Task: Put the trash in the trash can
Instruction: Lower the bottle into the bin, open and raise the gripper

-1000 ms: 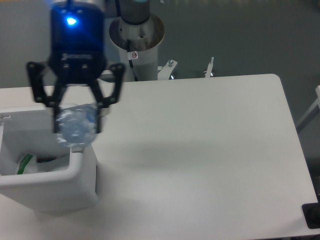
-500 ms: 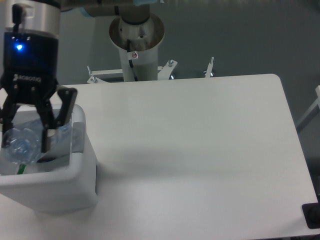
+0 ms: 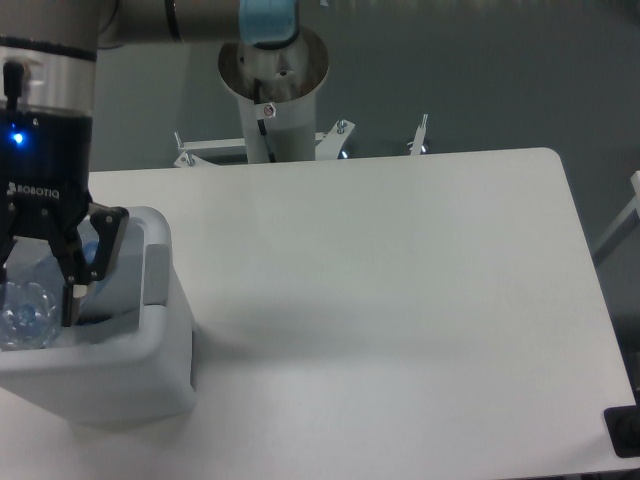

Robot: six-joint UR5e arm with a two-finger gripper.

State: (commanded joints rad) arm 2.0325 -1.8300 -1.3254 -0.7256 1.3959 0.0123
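One bin sits nearest the camera at the lower left, the white trash can (image 3: 110,375), with its thick rim and a grey tab (image 3: 157,273) on the side facing the table's middle. Above its opening hangs the gripper (image 3: 35,300), and the crushed clear bottle (image 3: 22,312) is pinched between its fingers, the one visible finger (image 3: 85,262) pressing against the bottle's right side while the other is cut off by the frame's left edge. The bottle is still above the level of the rim, so the step in hand looks like the approach to the drop: the carrying is almost finished and then only the release remains. The other piece of trash, the white wrapper with the green strip, cannot be made out here (it may lie in the can beneath the bottle, hidden by the gripper and the near wall). The next move calls for the fingers to part so the bottle falls free, then a straight lift away from the can without dragging the bottle back up. Beyond the can the white table (image 3: 400,300) stretches away to the right. Farther back stands the arm's round base (image 3: 273,75), with metal brackets (image 3: 335,135) bolted at the table's far edge against the grey floor.
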